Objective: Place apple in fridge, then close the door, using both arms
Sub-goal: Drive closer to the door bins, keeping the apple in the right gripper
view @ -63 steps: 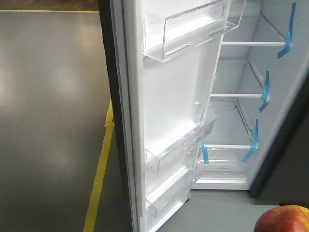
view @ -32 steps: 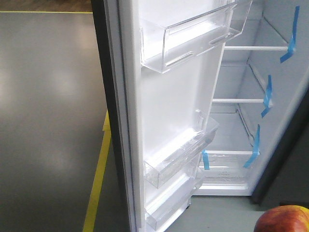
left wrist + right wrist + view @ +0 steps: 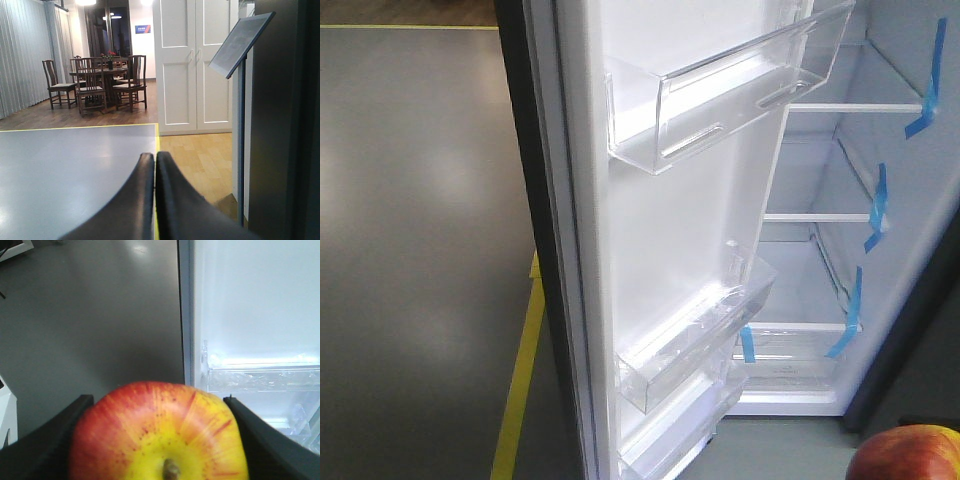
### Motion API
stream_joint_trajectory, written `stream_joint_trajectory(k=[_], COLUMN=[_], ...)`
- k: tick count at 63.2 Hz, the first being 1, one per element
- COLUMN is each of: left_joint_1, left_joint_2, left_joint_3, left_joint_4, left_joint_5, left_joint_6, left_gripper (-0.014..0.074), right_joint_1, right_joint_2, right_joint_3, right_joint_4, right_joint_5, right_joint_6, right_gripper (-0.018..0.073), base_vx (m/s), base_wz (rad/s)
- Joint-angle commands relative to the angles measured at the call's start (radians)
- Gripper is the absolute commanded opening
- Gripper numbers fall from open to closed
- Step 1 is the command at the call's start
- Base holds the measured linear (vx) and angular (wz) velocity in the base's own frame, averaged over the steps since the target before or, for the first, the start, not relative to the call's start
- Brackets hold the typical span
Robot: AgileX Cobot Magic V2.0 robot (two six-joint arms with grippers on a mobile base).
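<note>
Apple (image 3: pixel 157 432) sits clamped between the right gripper (image 3: pixel 157 399) fingers, outside the open fridge (image 3: pixel 920 250). Carry it clear of the door bins (image 3: pixel 720 90) onto a shelf (image 3: pixel 800 327). Left gripper (image 3: pixel 155 165) fingers are together, empty.

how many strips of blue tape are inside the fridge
4 strips of blue tape. Three run down the right inner wall of the fridge: top, middle, bottom. The fourth is at the left end of the lowest shelf. The open door may hide more.
</note>
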Motion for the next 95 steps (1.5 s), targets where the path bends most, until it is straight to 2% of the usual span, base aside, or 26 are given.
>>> stream_joint_trajectory(k=[1, 95], left_joint_1=[0.001, 0.001], left_joint_2=[-0.016, -0.016], left_joint_3=[0.021, 0.021], left_joint_4=[0.000, 0.000], left_joint_5=[-0.076, -0.076], left_joint_6=[-0.009, -0.009], left_gripper=[-0.0006, -0.0006], right_joint_1=[0.001, 0.001], right_joint_2=[0.007, 0.007], right_joint_3=[-0.026, -0.026], right_joint_4=[0.035, 0.035], right_joint_5=[-0.057, -0.057], right_joint_6=[-0.004, -0.004], right_gripper=[0.0370, 0.0370], base_vx=[0.07, 0.03], base_wz=[0.00, -0.02])
